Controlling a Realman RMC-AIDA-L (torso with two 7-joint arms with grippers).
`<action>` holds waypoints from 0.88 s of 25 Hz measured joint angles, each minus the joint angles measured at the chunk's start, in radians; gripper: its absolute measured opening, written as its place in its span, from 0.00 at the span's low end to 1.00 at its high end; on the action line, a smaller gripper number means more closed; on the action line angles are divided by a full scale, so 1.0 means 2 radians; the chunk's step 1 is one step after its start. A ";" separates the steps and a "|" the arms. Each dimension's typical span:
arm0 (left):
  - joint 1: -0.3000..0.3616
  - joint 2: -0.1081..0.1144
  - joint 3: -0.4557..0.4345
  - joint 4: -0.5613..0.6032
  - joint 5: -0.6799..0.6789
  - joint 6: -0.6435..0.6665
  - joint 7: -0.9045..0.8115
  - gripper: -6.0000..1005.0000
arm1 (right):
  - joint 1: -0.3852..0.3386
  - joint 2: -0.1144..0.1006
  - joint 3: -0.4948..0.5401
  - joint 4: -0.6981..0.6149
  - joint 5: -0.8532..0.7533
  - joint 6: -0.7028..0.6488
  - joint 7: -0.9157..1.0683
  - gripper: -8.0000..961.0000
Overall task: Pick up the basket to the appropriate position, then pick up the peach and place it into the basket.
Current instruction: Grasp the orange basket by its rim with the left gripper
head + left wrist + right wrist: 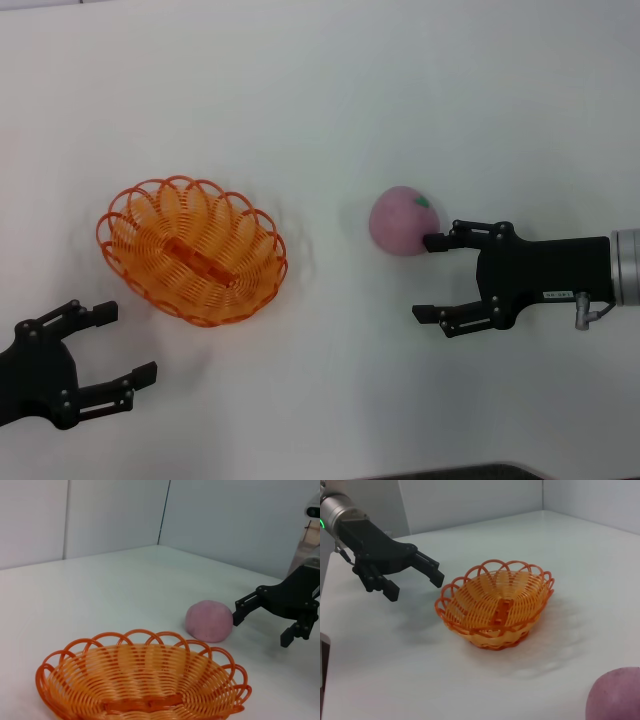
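Your right tool (428,278) is gaping wide, holding nothing, one fingertip touching the peach (402,220) lying on the table (320,90). Left tool (125,344), also open, is hovering near the basket (192,250).

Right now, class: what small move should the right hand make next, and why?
Probably shift the right hand slightly sideways so the peach sits between its open fingers. One fingertip is at the peach's edge while the other is off to the side. The orange wire basket lies empty on the table, with the left hand open beside it.
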 joint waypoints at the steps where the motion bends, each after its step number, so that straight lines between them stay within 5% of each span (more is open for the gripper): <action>1: 0.000 0.000 0.000 0.000 0.000 0.000 0.000 0.90 | 0.000 0.000 0.000 0.000 0.000 0.000 0.000 1.00; 11: -0.002 0.001 0.000 0.000 -0.002 0.004 -0.025 0.90 | 0.000 0.000 0.000 0.002 0.000 0.002 0.002 1.00; 22: -0.047 0.034 -0.005 0.005 0.023 0.002 -0.321 0.90 | 0.001 0.000 0.000 0.001 0.000 0.003 0.004 1.00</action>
